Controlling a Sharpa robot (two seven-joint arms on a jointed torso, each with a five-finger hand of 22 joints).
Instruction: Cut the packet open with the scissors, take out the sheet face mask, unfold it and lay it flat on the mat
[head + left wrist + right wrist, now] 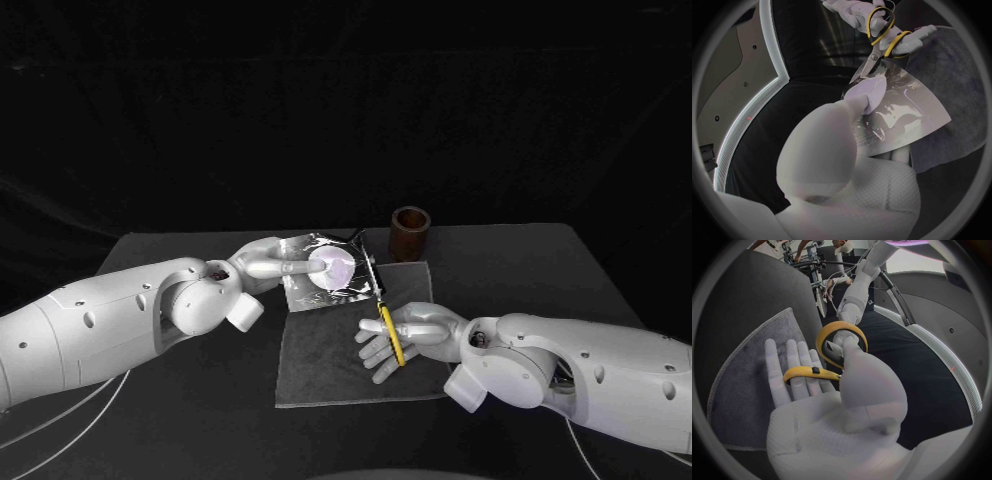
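in the head view the left robot hand (277, 266) pinches the silvery packet (329, 268) and holds it up above the far edge of the grey mat (346, 370) on the black desk (173, 250) — lifted, it seems, so the blades can reach its edge freely. the right robot hand (413, 334) grasps the yellow-handled scissors (379, 302), whose dark blades point away from the robot to the packet's right side; a brown cylinder (411, 233) stands just behind. in the left wrist view the packet (904, 117) is clamped from both faces by the fingers (867, 95), pulled fairly flat, with the scissors (878, 40) biting at its upper corner — likely the start of the cut, with the packet unopened so far. in the right wrist view the right robot hand (839, 410) has its thumb through one yellow loop and fingers through the other, a grip suited to working the blades, above the mat (748, 365).
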